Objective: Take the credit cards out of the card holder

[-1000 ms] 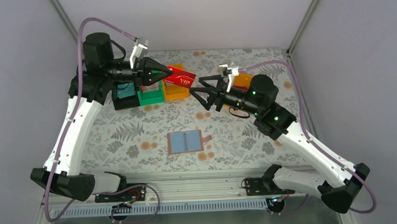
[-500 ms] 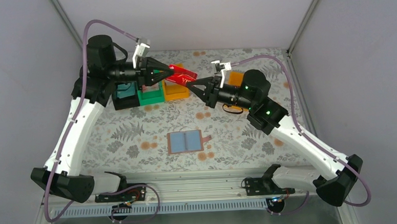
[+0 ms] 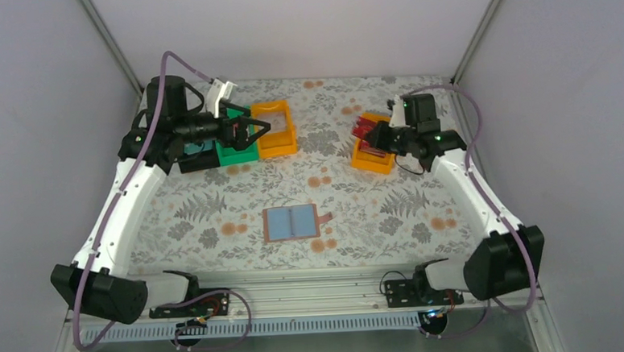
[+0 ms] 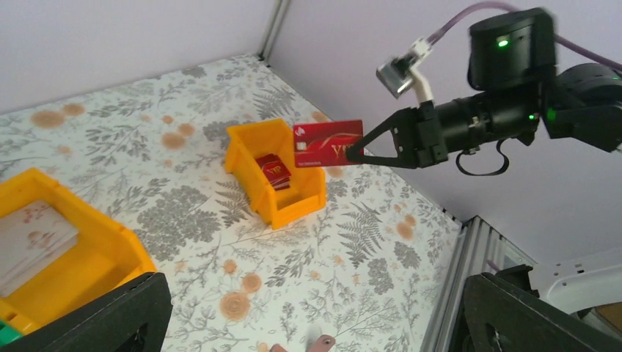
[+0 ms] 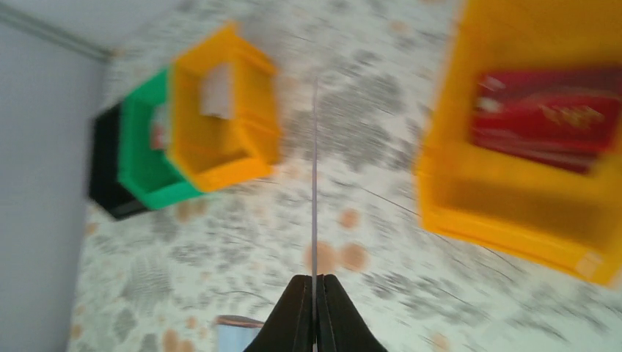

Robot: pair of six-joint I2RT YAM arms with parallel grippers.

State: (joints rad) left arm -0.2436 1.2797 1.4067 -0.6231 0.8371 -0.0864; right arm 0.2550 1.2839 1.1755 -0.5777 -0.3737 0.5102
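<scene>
The card holder lies open on the table's middle, its pale blue sleeves facing up. My right gripper is shut on a dark red credit card and holds it above the right orange bin. The right wrist view shows that card edge-on between the closed fingers. More red cards lie in this bin. My left gripper hangs open and empty at the back left bins, its fingers spread wide.
An orange bin, a green bin and a black bin stand in a row at the back left. Whitish cards lie in the left orange bin. The enclosure walls rise close behind both groups.
The red card passed from my left gripper to my right. The left gripper opened and drew back; the right arm swung right with the card to above the right orange bin.
</scene>
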